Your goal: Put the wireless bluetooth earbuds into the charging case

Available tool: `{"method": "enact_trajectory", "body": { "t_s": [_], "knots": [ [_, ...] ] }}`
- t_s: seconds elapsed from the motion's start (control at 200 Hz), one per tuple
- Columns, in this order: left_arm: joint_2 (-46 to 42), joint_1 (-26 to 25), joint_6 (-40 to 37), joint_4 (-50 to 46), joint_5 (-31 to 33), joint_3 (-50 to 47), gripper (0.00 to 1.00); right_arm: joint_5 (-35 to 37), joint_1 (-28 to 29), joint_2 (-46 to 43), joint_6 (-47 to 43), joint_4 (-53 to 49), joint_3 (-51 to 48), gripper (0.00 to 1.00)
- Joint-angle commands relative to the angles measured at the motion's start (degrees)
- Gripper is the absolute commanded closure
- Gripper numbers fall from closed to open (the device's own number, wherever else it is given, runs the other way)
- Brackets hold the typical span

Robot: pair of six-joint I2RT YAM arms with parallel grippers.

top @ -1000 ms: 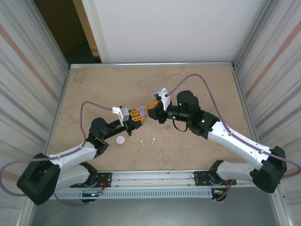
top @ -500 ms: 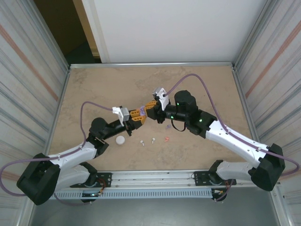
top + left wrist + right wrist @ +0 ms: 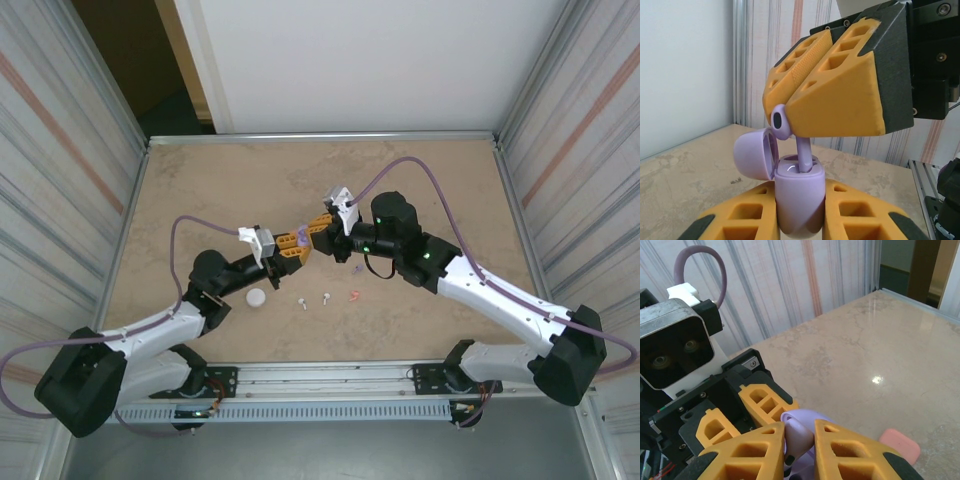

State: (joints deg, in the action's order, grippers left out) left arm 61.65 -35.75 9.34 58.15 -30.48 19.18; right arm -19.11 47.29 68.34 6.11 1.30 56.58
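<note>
My left gripper (image 3: 295, 244) is shut on the body of a purple charging case (image 3: 797, 195), held upright with its lid (image 3: 752, 156) flipped open to the left. Above it, my right gripper (image 3: 318, 232) is shut on a purple earbud (image 3: 780, 121). The earbud's stem (image 3: 804, 152) reaches down into a slot of the case. From the right wrist, the earbud (image 3: 802, 437) sits pinched between my orange fingers (image 3: 855, 455), over the case lid (image 3: 812, 416). Two white earbuds (image 3: 302, 303) (image 3: 325, 297) and a coral-pink one (image 3: 353, 294) lie on the table.
A white case (image 3: 256, 297) lies on the table near the left arm. A small purple piece (image 3: 357, 269) lies under the right arm. A pink rounded object (image 3: 899, 445) rests on the table beside my right gripper. Striped walls close both sides.
The right arm has shifted slightly to the left, bringing the purple earbud closer over the case. The left arm has held still.
</note>
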Motion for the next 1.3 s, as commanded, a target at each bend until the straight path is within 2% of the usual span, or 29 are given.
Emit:
{"method": "enact_trajectory", "body": {
  "t_s": [0.0,0.516,0.752,0.982,1.293],
  "knots": [
    [-1.3,-0.4,0.4,1.8,-0.3,1.2,1.0,-1.0,0.5,-1.0,-1.6,-0.7,0.5,0.81],
    [-1.5,-0.3,0.6,1.8,-0.4,1.1,1.0,-3.0,0.5,-0.8,-1.9,-0.6,0.5,0.79],
    [-1.7,-0.4,0.5,1.7,-0.5,1.1,1.0,-3.8,0.4,-1.3,-1.4,-1.3,1.9,0.71],
    [-2.2,-0.4,0.2,2.1,0.0,0.9,1.0,-0.9,-0.1,-2.7,0.0,-2.7,3.4,0.66],
    [-4.7,-0.4,-1.0,0.9,2.6,-0.1,1.0,2.2,-4.4,-5.1,6.4,-7.0,3.0,0.53]
  ]
}}
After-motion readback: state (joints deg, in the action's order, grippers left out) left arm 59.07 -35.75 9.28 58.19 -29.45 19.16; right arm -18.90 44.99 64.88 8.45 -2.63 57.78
